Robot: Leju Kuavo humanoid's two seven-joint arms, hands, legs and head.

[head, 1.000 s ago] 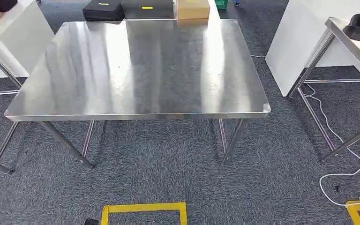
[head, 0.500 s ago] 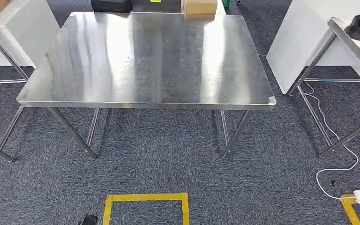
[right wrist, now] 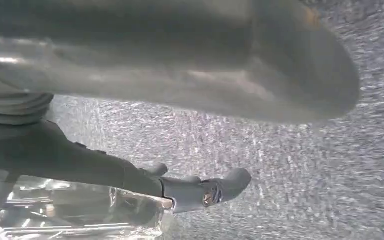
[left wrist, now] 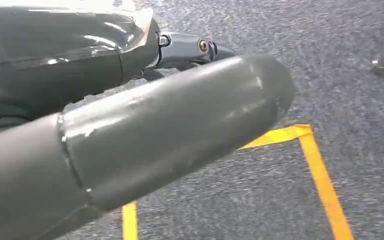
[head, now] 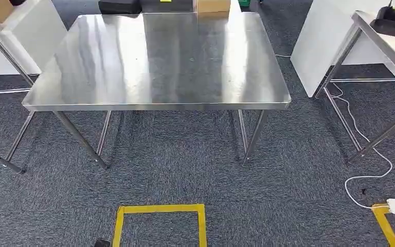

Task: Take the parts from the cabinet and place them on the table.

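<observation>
Head view: steel table (head: pixel 157 56) ahead on grey carpet, top bare.
Left wrist: my left hand (left wrist: pixel 145 125) open above the carpet.
Right wrist: my right hand (right wrist: pixel 155 75) open above the carpet.

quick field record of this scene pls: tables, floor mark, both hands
table: steel table, ahead of the robot
floor mark: yellow tape square on grey carpet, before the table
side table: second table at right, dark tray on it
right hand: beside clear plastic wrap, open
left hand: open
</observation>
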